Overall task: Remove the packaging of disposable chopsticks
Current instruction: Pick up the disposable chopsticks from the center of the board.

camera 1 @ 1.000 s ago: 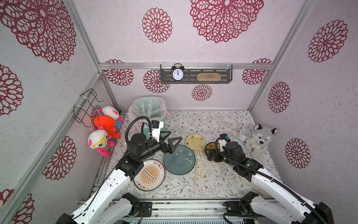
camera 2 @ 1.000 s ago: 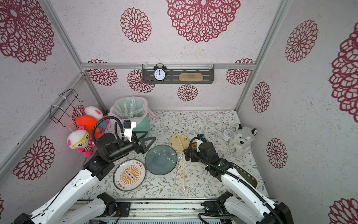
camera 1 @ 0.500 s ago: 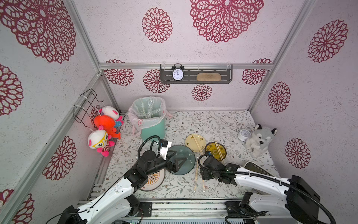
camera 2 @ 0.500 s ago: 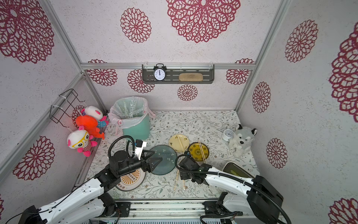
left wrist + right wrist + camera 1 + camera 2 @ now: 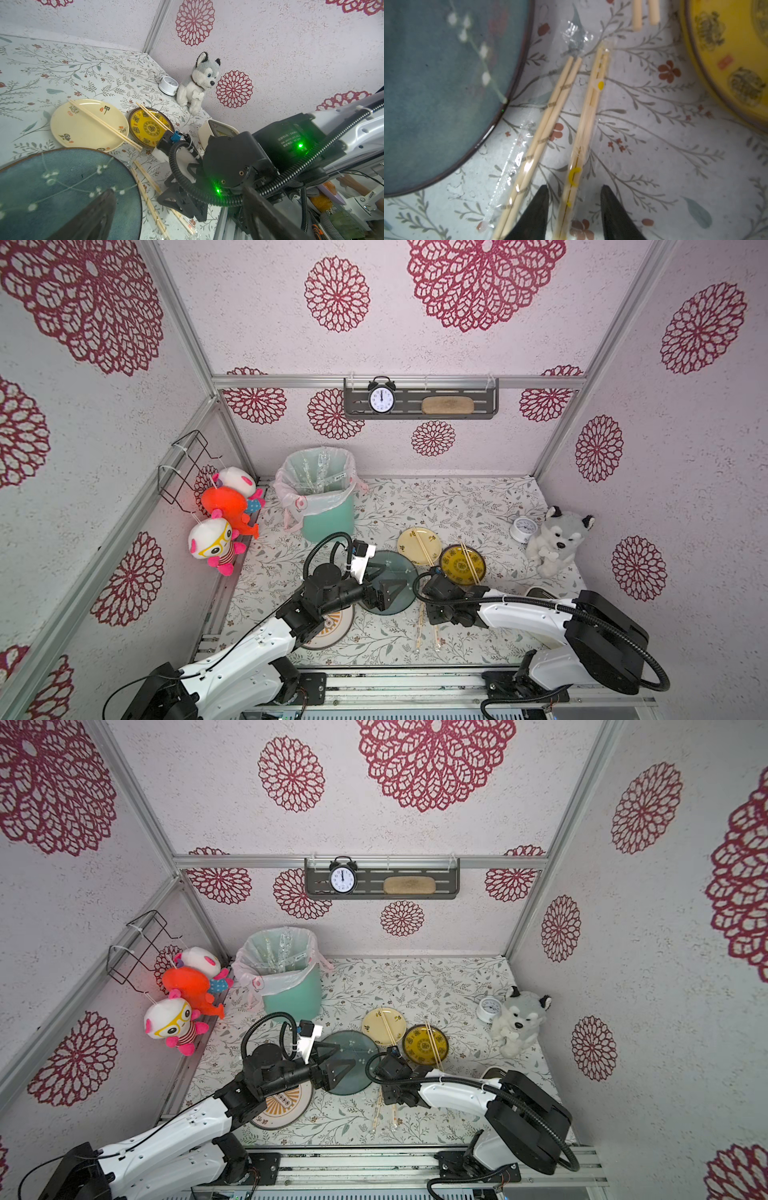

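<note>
**Alarm clock** [image 5: 381, 400] on the far wall shelf [image 5: 484, 404]: dial numbered 1 to 12. **Black motor housing** [image 5: 289, 138], left wrist view: label reads "DM-J4310-2EC", above it "DAMIA…", cut off. **Cream plate** [image 5: 89, 124]: brush characters and red seals, illegible. Print on the packaging [image 5: 517, 164]: too blurred to read.

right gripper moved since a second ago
Yes. The right gripper has come off the yellow plate toward the near edge of the table, over the wrapped chopsticks.
</note>
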Robot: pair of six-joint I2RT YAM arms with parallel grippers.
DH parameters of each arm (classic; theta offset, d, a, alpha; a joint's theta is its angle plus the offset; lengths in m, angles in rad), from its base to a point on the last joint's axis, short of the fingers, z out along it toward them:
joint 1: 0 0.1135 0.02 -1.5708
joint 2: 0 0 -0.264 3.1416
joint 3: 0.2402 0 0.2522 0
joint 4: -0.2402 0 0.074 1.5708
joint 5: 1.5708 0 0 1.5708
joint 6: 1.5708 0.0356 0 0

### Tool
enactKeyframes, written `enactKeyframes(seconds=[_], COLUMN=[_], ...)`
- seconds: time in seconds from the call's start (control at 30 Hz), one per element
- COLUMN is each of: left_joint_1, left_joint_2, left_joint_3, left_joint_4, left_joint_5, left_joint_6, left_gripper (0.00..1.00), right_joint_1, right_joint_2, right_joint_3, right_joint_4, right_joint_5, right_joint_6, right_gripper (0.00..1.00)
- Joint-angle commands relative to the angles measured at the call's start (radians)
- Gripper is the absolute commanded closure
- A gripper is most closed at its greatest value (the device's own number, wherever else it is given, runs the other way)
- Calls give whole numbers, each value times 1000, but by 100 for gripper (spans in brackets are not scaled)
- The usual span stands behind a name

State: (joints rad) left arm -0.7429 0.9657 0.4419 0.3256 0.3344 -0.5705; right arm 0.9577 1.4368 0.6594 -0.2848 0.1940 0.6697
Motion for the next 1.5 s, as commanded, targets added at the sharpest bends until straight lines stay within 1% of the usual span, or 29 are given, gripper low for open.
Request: enactKeyframes(seconds=[0.0, 0.13, 0.33, 0.4, 0.53, 0.63, 0.77, 0.87, 0.97, 1.13, 1.23, 1.33, 1.47], left_joint_1=[-13, -15, -15, -15, -15, -15, -15, -15, -15, -15, -13, -10, -9], left_joint_2=[1, -13, -33, -38, -45, -47, -60, -64, -57, -47, -48, -77, -133], left_joint_3=[-11, -26, -47, -51, -55, -51, -72, -75, -72, -71, -84, -113, -92], left_joint_4=[60, 69, 72, 72, 62, 47, 68, 64, 55, 53, 66, 114, 52], left_joint_5=[-1, -9, -26, -26, -32, -32, -33, -49, -48, -60, -114, -166, -178], left_joint_6=[-6, 0, 11, 12, 19, 27, 30, 34, 39, 44, 38, 23, 40], left_gripper=[2, 2, 2, 2, 2, 2, 2, 2, 2, 2, 2, 2, 2], right_joint_1=[5, 3, -10, -25, -70, -72, -72, -72, -73, -76, -77, -76, -75], right_joint_2=[14, 0, 53, 72, 91, 121, 112, 76, 40, -9, -59, -134, -228], right_joint_3=[22, 23, 37, 36, 16, 66, 100, 109, 106, 81, 60, 38, 35], right_joint_4=[-44, -90, -103, -100, -101, -235, -310, -315, -282, -218, -202, -182, -173], right_joint_5=[11, 36, 1, -18, -99, -48, -17, 8, 2, -26, -54, -93, -110], right_joint_6=[6, 14, 2, -7, -27, -30, -34, -42, -58, -73, -84, -124, -154], right_gripper=[68, 75, 76, 76, 75, 81, 89, 96, 100, 100, 100, 100, 100])
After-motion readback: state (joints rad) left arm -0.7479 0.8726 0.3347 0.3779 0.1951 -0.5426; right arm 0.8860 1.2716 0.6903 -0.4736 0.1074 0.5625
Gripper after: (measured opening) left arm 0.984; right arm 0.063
